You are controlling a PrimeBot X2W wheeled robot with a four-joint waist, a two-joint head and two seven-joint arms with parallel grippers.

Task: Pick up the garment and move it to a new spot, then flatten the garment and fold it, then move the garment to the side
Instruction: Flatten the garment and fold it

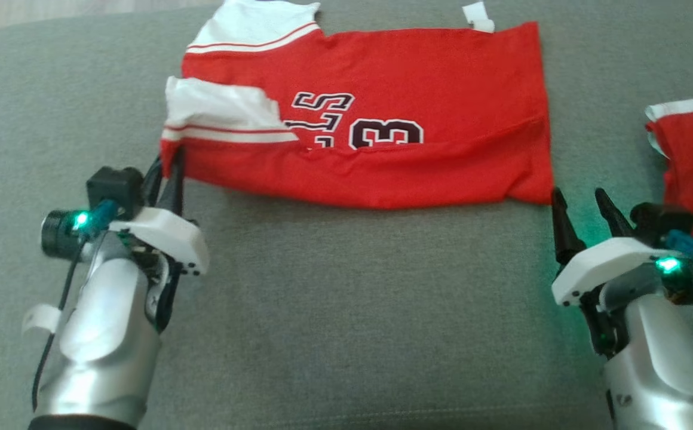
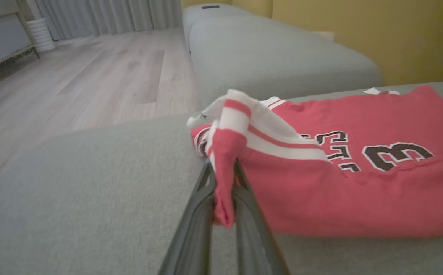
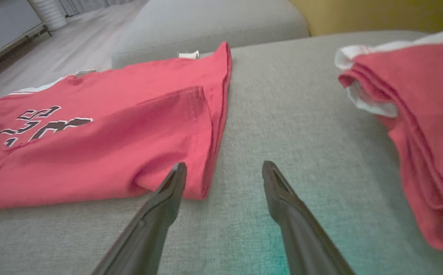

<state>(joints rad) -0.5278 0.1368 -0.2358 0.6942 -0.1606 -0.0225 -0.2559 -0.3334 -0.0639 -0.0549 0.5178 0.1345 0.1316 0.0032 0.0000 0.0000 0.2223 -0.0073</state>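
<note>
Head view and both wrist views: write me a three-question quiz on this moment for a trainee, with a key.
1. True or false: the left gripper has its fingers closed on a corner of the red jersey.
2. The right gripper is: A) open beside the jersey's near corner; B) shut on the jersey; C) shut on nothing.
3. Which digit is fully readable on the jersey?
Key: 1 true; 2 A; 3 the digit 3.
</note>
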